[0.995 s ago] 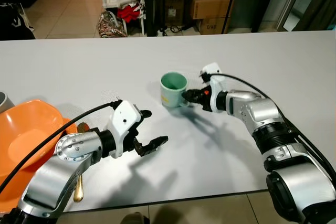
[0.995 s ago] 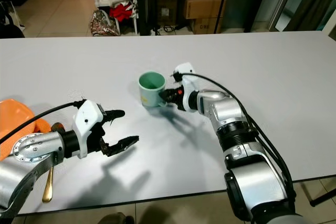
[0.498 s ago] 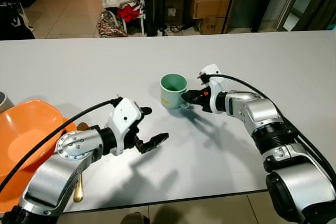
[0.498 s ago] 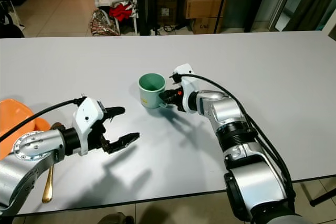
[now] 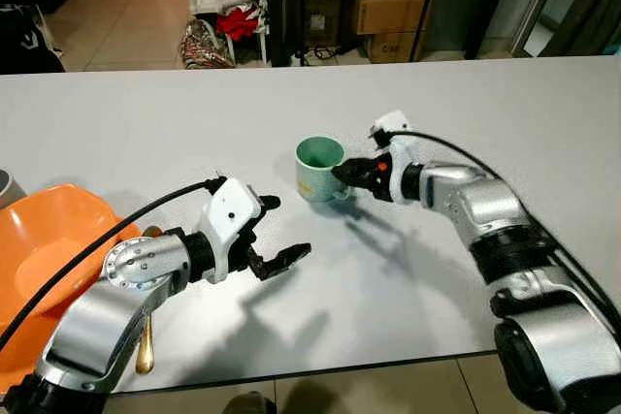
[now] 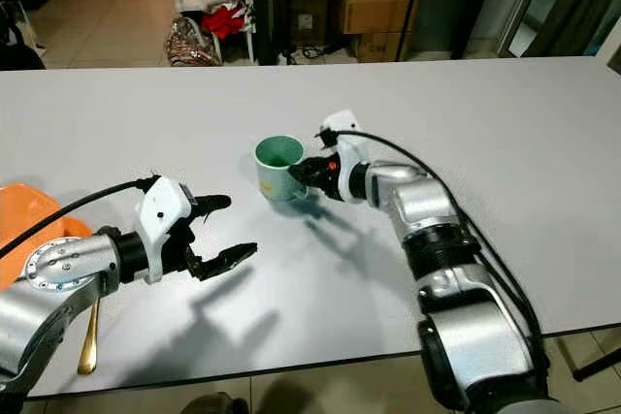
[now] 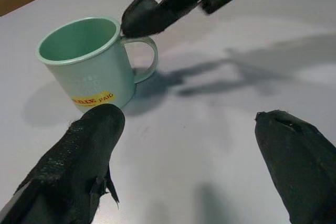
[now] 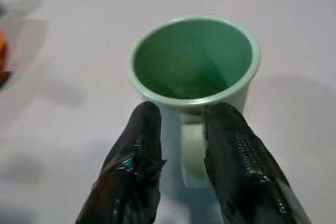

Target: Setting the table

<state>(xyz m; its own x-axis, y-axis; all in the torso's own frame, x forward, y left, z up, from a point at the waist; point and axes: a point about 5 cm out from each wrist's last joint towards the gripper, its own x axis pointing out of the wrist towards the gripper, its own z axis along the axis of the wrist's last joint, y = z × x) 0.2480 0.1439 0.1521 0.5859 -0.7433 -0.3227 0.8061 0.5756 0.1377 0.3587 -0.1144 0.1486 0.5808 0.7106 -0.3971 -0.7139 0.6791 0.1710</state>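
Note:
A pale green mug [image 5: 316,170] with a yellow label stands upright near the middle of the white table [image 5: 408,278]. My right gripper [image 5: 342,174] is slightly open just above the mug's handle [image 8: 193,153], one black finger [image 8: 137,145] on each side of it, just behind the rim. My left gripper [image 5: 286,228] is open and holds nothing. It hovers low over the table, in front of the mug and to its left, fingers pointing toward it. In the left wrist view the mug [image 7: 86,61] sits a short way beyond the spread fingertips [image 7: 100,129].
An orange bowl [image 5: 49,249] sits at the table's left front, with a gold spoon [image 5: 146,348] beside it under my left arm. A grey object [image 5: 5,184] peeks in at the left edge. Boxes and bags stand on the floor beyond the table's far edge.
The right wrist has risen slightly without holding the handle. The mug stays in about the same place. The left gripper has barely moved.

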